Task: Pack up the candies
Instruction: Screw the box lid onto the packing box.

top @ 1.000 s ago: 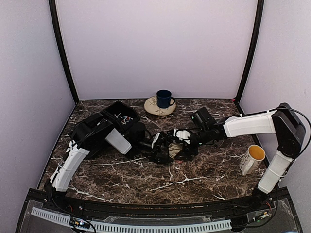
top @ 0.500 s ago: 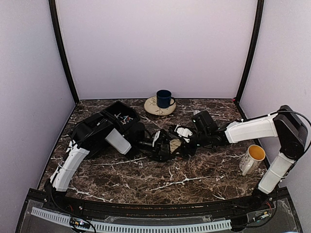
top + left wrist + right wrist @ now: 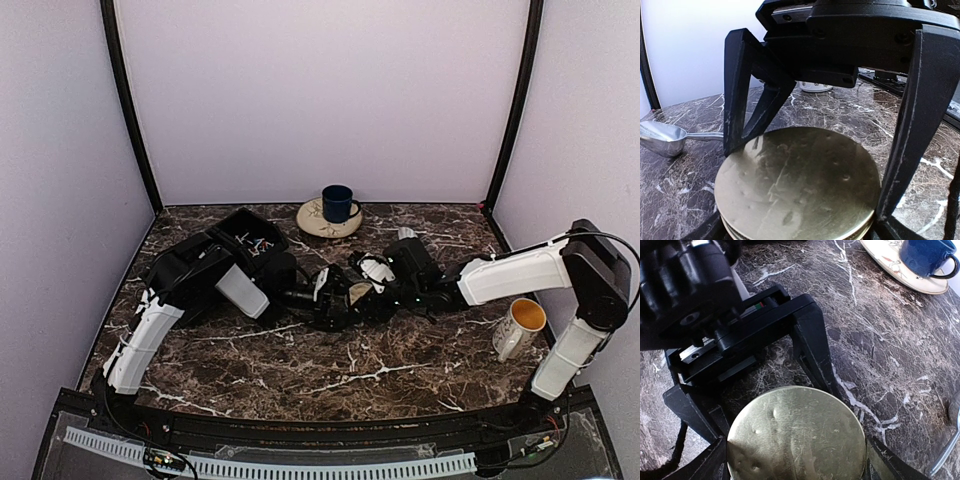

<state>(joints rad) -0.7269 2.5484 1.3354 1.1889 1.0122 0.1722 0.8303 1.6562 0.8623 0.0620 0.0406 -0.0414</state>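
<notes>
Left gripper (image 3: 762,405) and right gripper (image 3: 807,182) faced each other at mid-table, the left clamped on the jar below the gold lid (image 3: 795,440), the right on the lid. Candies (image 3: 256,241) lay in the black tray (image 3: 232,222).

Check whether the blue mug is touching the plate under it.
Touching: the right wrist view shows the blue mug standing on the plate.
</notes>
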